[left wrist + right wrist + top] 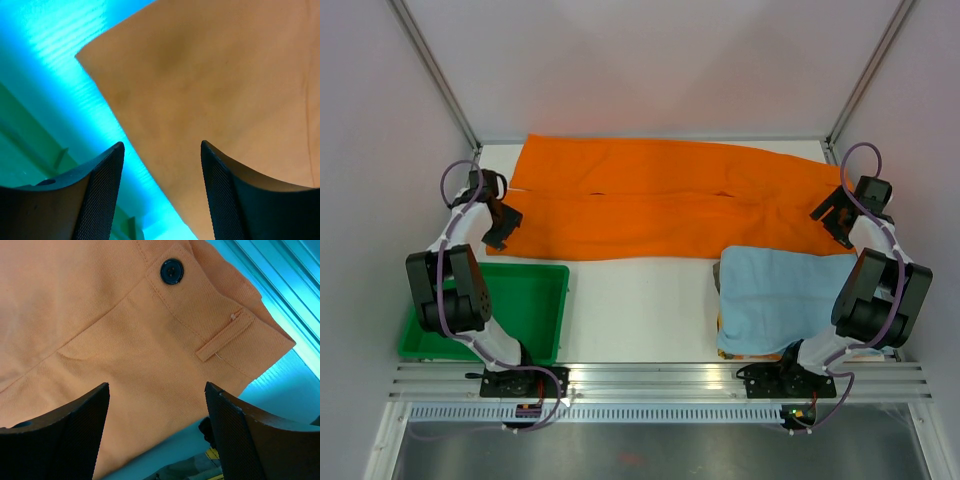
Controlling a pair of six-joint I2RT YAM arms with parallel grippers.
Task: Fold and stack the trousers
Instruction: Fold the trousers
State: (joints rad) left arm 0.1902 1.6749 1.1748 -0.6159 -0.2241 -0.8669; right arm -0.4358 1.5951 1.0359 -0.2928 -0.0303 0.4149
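Bright orange trousers [660, 195] lie flat across the far tabletop [640, 300], legs side by side reaching left, a dark button [171, 271] at the right end. The left tool [161, 150] and right tool [156, 390] both gape empty.

The left arm [448, 285] and right arm [880, 295] are white with black joints, purple cables and black textured jaws.

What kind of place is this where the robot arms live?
Probably a robot test booth in a lab, not a home: plain walls close in a white table, the left arm and right arm are bolted to a metal rail, and trousers lie spread out.
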